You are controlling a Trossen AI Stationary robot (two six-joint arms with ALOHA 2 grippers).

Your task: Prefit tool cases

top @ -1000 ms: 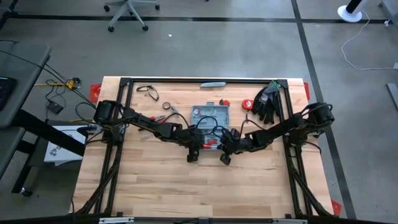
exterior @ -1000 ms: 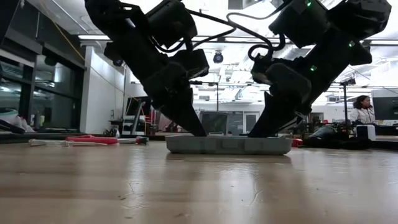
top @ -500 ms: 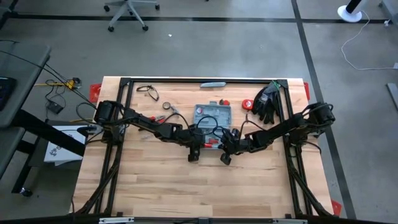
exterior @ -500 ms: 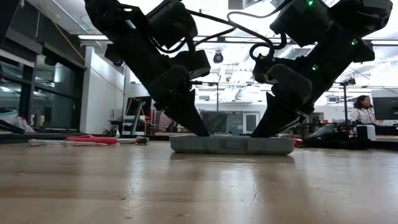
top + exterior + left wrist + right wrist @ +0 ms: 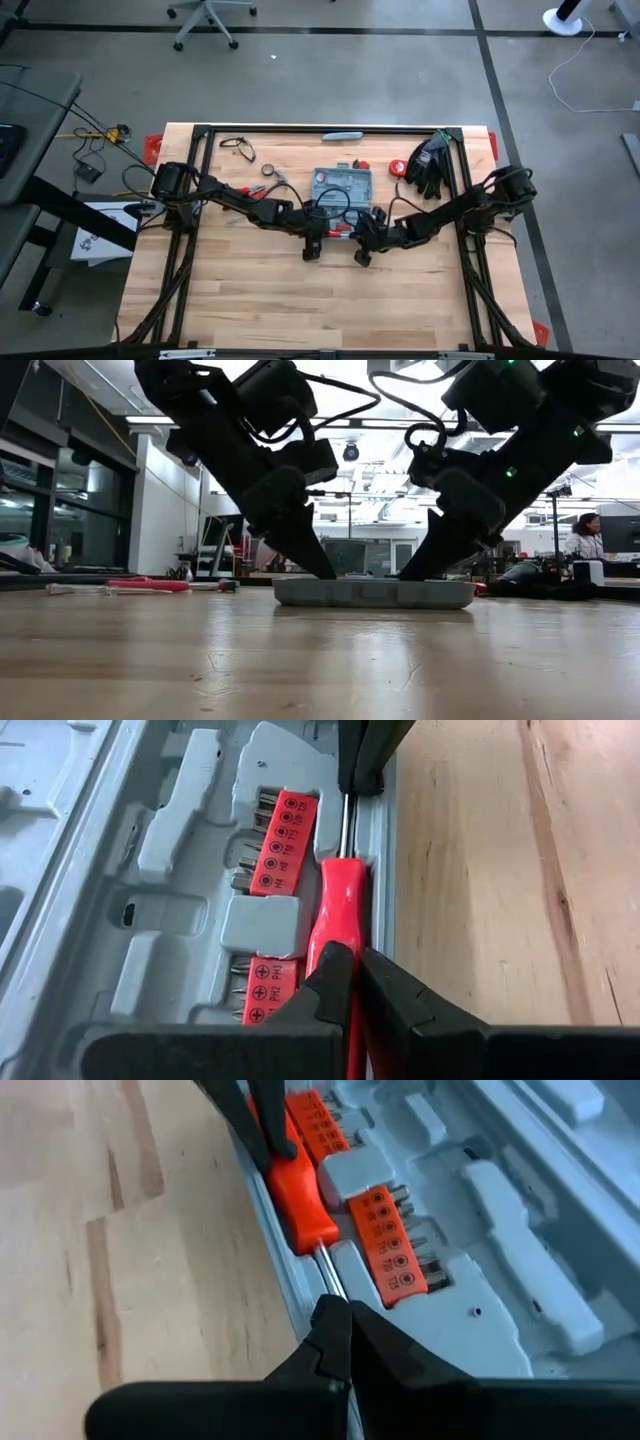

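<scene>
The blue-grey tool case (image 5: 342,185) lies open on the table, its flat underside on the wood (image 5: 372,593). A red-handled screwdriver (image 5: 340,910) lies in the moulded slot along the case's near edge, beside two red bit holders (image 5: 285,840). My left gripper (image 5: 357,982) is shut over the screwdriver's handle. My right gripper (image 5: 347,1330) is shut over its metal shaft. The two grippers face each other along the screwdriver; both come down onto the case in the low view. My left gripper presses its shut fingertips (image 5: 335,975) on the red handle (image 5: 335,925), around its middle. The fingers slant down from the table's left side, along the screwdriver, which lies flat in its slot. My right gripper presses its shut fingertips (image 5: 330,1325) on the bare metal shaft (image 5: 327,1275), near the tip. The fingers slant down from the table's right side, along the shaft. The fingertips themselves hide the tip.
Black gloves (image 5: 430,165) and a small red thing (image 5: 397,168) lie at the far right. A slim grey-blue bar (image 5: 342,135) lies at the far edge. Red-handled tools (image 5: 150,585) lie to the left. A person (image 5: 583,535) stands in the room behind.
The case has slid a little toward the table's right edge with both grippers on the screwdriver; it stays flat on the table.
</scene>
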